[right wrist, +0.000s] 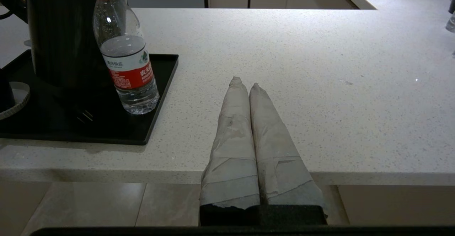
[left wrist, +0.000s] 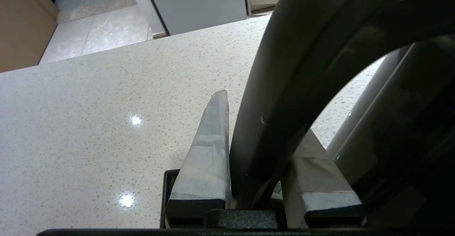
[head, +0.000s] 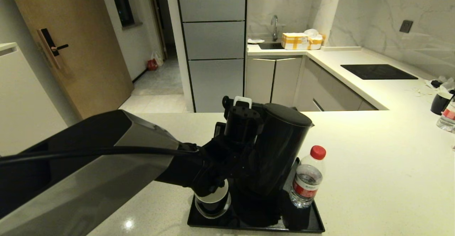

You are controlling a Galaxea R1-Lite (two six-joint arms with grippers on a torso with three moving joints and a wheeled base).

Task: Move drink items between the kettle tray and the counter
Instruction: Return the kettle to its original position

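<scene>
Left pincer [left wrist: 256, 157] clamps kettle handle [left wrist: 284, 86] — speckled counter [head: 373, 165] beneath.

Home kitchen: stone counter [head: 373, 165], sink tap [head: 274, 26], hob panel [head: 376, 71], grey cabinets [head: 273, 81]

One kettle [head: 280, 150], one tray [head: 312, 221], and two red-capped bottles: one [head: 307, 182] just beside the left end effector [left wrist: 256, 150], another [head: 448, 117] well apart. Two cups: one [head: 212, 202] below that end effector, one [head: 440, 102] far off. One hob panel [head: 376, 71].
</scene>
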